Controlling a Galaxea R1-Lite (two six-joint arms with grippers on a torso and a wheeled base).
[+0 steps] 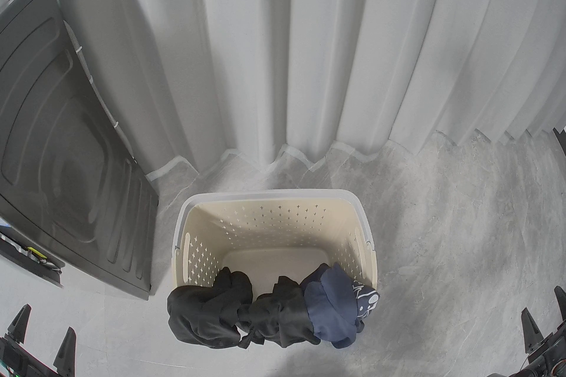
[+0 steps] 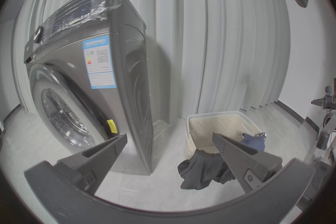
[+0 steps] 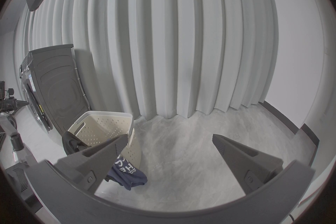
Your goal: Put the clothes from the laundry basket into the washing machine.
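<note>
The left pincer hangs low at the robot's left with its jaws spread wide and nothing between them. The right pincer hangs the same way at the robot's right, open and empty. Both sit well apart from the load, which suits a start posture with no grasp yet begun.

Between them, on the pale grey marbled floor, stands the cream perforated plastic laundry basket. A crumpled black garment and a navy blue garment are draped side by side over its near rim, touching each other. Hanging over the edge like that, they probably offer loose folds to pinch from above.

To the robot's left, just beside the basket, is the dark grey front-loading washing machine. Its round glass door looks shut, though I cannot be sure. A white pleated curtain backs the scene.
</note>
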